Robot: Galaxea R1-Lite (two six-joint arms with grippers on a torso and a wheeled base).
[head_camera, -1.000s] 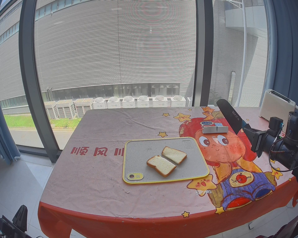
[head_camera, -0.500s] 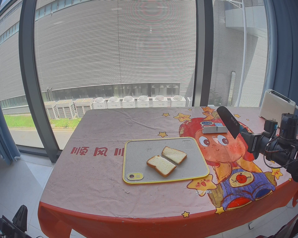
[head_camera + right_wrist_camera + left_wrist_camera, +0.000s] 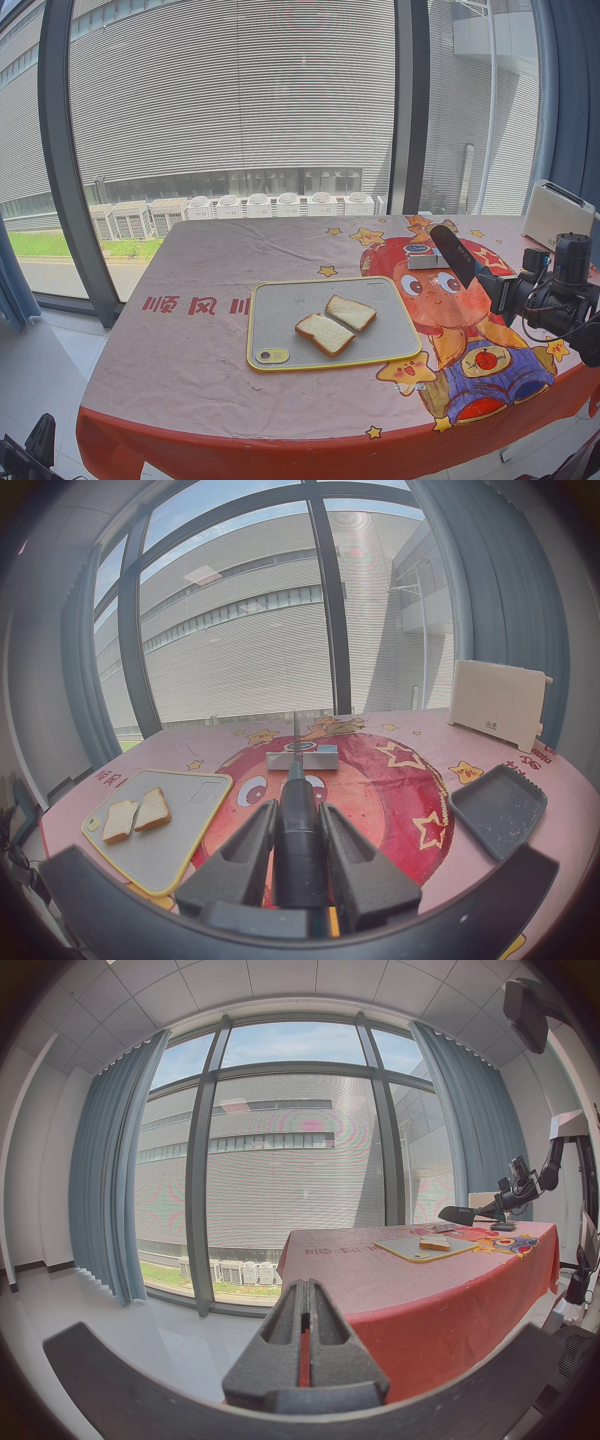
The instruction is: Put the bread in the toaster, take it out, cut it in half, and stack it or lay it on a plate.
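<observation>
1. my right claw point(image 3: 500, 292) is clamped on the handle of the black, broad-bladed knife point(image 3: 455, 253), which points out over the right half of the cloth-covered table point(image 3: 206, 387). my left claw point(image 3: 304, 1335) is pressed together on nothing, low off the table's near left corner.
2. the two bread halves point(image 3: 325, 333) lie just beside each other on the grey, yellow-rimmed cutting board point(image 3: 281, 312), mid-table toward the near edge.
3. the handle looks smooth, so it could swivel in my grip. the tip could then knock the small grey knife block point(image 3: 428, 259) ahead of it.
4. the bread looks soft and porous with a thin crust, and a hard pinch would crush it. the dark, shallow rectangular tray point(image 3: 497, 805) sits well apart by the right edge, so a half might drop on the way over.
5. the cream, boxy toaster point(image 3: 556, 215) stands at the far right corner.
</observation>
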